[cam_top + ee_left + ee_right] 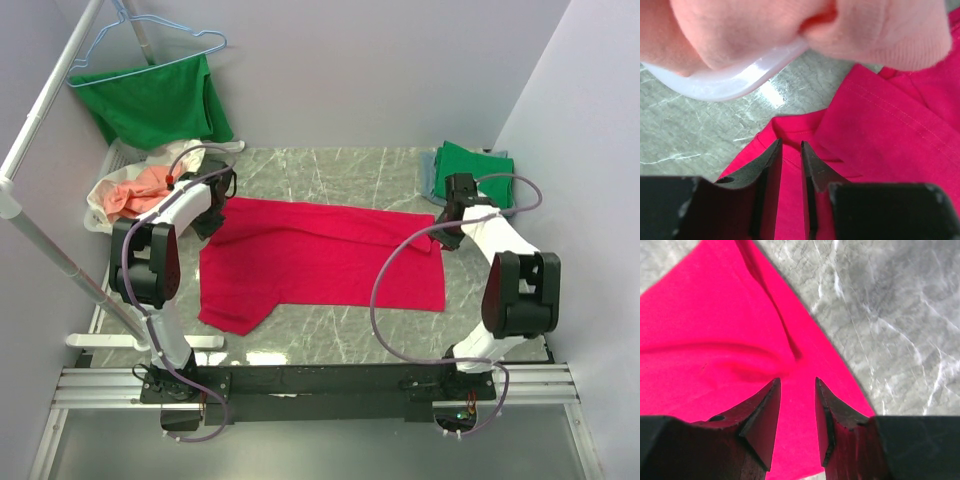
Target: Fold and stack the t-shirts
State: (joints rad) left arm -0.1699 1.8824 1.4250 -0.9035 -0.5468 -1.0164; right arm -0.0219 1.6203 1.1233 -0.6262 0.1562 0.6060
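Left gripper (790, 145) hovered with its jaws slightly parted over the left end of the red t-shirt (320, 260), pinching nothing, just beside the white basket (735, 82) (peach cloth in it). That shirt lay folded lengthwise mid-table. Right gripper (796, 382) stood spread above its right corner. Behind sat a folded green t-shirt (478, 168), seemingly atop a grey one (432, 185).

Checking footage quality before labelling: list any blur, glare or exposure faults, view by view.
Top external: evenly lit and sharp, faint glare on the table at its near edge. Left wrist: peach cloth and white basket rim out of focus close to the lens; bright glare patch on the table. Right wrist: red t-shirt oversaturated, folds hard to read.
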